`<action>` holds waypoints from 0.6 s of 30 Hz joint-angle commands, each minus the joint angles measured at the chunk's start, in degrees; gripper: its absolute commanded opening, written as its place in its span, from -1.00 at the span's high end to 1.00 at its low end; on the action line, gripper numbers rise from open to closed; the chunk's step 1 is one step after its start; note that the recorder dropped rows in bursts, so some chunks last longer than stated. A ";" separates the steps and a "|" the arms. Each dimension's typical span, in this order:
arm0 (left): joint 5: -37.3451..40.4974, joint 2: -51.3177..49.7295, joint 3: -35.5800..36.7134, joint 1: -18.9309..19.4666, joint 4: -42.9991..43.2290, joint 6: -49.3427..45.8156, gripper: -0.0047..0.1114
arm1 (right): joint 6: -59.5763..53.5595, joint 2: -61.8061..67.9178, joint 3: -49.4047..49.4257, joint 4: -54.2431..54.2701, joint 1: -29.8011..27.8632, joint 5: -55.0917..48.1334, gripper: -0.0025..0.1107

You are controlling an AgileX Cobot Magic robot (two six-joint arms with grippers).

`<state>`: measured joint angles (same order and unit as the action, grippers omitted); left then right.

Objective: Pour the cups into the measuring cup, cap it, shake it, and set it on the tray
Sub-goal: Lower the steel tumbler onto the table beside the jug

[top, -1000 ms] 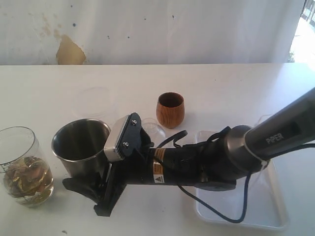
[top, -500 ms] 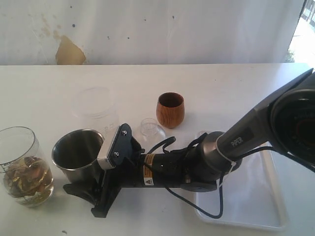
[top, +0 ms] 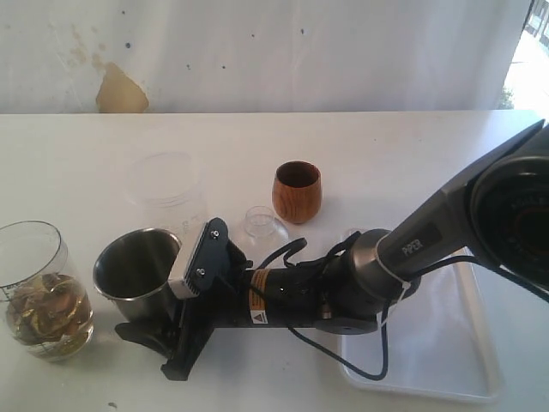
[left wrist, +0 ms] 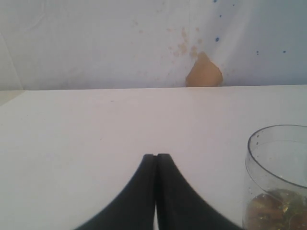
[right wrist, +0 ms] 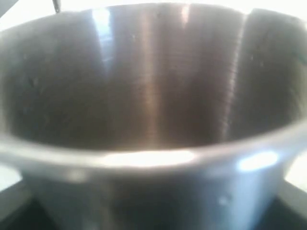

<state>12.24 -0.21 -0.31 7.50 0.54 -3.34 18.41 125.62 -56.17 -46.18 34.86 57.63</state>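
Observation:
The steel tumbler (top: 137, 268) stands upright left of centre and fills the right wrist view (right wrist: 153, 96). My right gripper (top: 137, 302) reaches across from the right, shut on its lower body; one dark finger (top: 137, 333) shows in front and the other is hidden behind it. The brown wooden cup (top: 297, 190) stands free farther back. At the far left is the clear measuring cup (top: 34, 292) (left wrist: 278, 182), with brownish contents inside. The white tray (top: 450, 348) lies at the right under my arm. My left gripper (left wrist: 156, 156) is shut, empty, beside the measuring cup.
A frosted plastic cup (top: 165, 182) stands behind the tumbler. A small clear lid (top: 261, 221) lies left of the wooden cup. The right arm and its cable (top: 343, 283) stretch across the front, from the tray's left edge to the tumbler. A stained white wall backs the table.
The right arm swung and its gripper sank a little toward the front with the tumbler in it. The frosted cup and the lid behind came into clearer view. The left gripper is unchanged.

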 commanded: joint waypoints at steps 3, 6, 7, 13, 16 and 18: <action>-0.65 0.21 0.31 -0.21 -0.11 -0.10 0.92 | -0.64 -0.12 -0.36 0.49 0.06 1.13 -0.09; -0.65 0.21 0.31 -0.21 -0.11 -0.10 0.92 | -0.64 -0.12 -0.36 1.24 0.06 0.61 -0.30; -0.65 0.21 0.31 -0.21 -0.11 -0.10 0.92 | -0.64 -0.12 -0.36 1.37 0.06 0.58 -0.34; -0.65 0.21 0.31 -0.21 -0.11 -0.10 0.92 | -0.64 -0.12 -0.36 1.37 0.06 -0.34 -0.35; -0.65 0.21 0.31 -0.21 -0.11 -0.10 0.92 | -0.64 -0.12 -0.36 1.37 0.06 -0.48 -0.35; -0.65 0.21 0.31 -0.21 -0.11 -0.10 0.92 | -0.64 -0.12 -0.36 1.37 0.06 -0.48 -0.35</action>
<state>12.24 -0.21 -0.31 7.50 0.54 -3.34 18.41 125.62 -56.29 -45.08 34.86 57.39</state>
